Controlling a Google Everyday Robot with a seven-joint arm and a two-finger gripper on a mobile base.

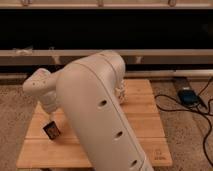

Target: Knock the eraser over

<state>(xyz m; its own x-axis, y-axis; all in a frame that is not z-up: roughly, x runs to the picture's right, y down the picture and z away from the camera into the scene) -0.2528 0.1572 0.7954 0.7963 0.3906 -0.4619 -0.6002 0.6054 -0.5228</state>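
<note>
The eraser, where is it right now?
In the camera view, the eraser stands on the left part of the wooden table, just below the end effector, beside the big white arm.

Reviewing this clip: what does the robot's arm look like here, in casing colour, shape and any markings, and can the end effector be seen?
The arm is off-white with smooth, rounded plastic casing: a thick tubular link bearing a row of small dark round holes, then a rounded wrist joint with a small dark dot. No external cables or printed markings show on it. The end effector sits low at the left, just above the eraser, and appears darker than the casing.
</note>
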